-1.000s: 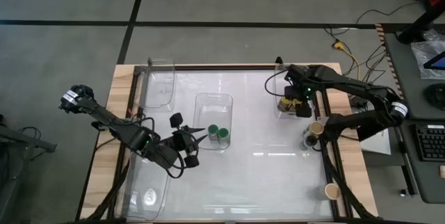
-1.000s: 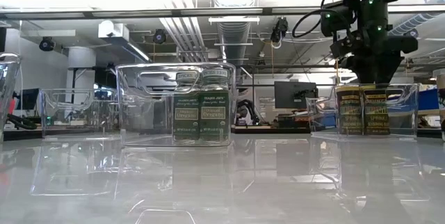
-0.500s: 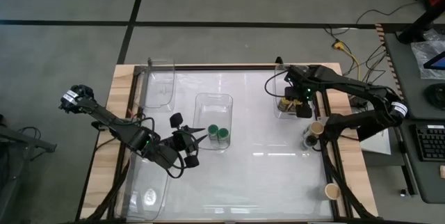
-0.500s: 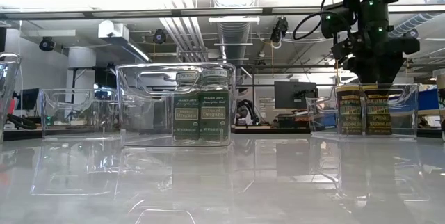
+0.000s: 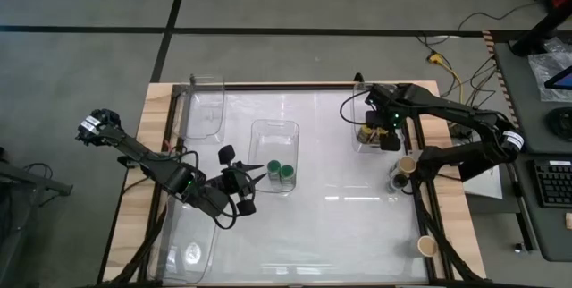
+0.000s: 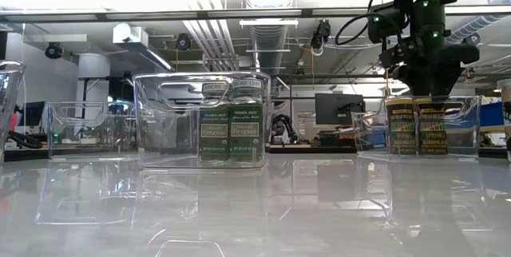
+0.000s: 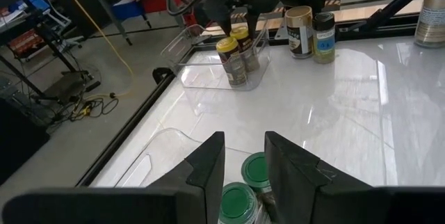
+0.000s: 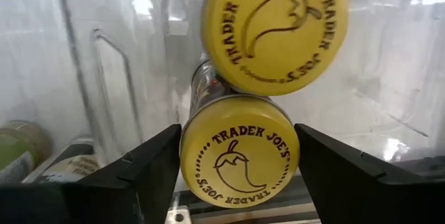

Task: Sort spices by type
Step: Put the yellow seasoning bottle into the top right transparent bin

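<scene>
Nothing moved; both claws unchanged.

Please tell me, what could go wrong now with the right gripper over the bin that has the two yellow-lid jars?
The right gripper has its fingers on both sides of one yellow-lid jar, very close. Lifting off-centre could tip it against the second yellow-lid jar, which stands right beside it. A finger may also catch the clear bin's wall and drag the bin.
</scene>
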Motion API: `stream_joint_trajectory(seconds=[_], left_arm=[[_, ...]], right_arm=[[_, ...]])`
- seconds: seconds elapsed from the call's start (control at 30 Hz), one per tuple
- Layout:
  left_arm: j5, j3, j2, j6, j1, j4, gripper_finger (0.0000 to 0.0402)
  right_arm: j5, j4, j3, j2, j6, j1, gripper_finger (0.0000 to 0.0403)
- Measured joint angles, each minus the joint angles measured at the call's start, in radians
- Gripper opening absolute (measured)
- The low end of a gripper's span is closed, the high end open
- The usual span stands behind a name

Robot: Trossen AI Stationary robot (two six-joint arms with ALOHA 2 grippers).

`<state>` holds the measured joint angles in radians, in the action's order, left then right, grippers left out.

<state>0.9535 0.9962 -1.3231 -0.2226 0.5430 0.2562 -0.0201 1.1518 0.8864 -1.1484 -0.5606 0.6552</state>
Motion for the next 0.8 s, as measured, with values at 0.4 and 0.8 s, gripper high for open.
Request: stream_joint_trajectory(seconds=[0.4,0.8], left_arm=[[0.0,0.0,-0.011,-0.004,0.0,0.0,0.0088],[0.001,0.0,-0.012,-0.004,0.0,-0.001,0.0088]], right_arm=[[-0.018,-0.013,-0.003,0.0,0.001,0.0,0.0294],[-0.035,-0.021,-0.003,0.0,0.0,0.0,0.0322]])
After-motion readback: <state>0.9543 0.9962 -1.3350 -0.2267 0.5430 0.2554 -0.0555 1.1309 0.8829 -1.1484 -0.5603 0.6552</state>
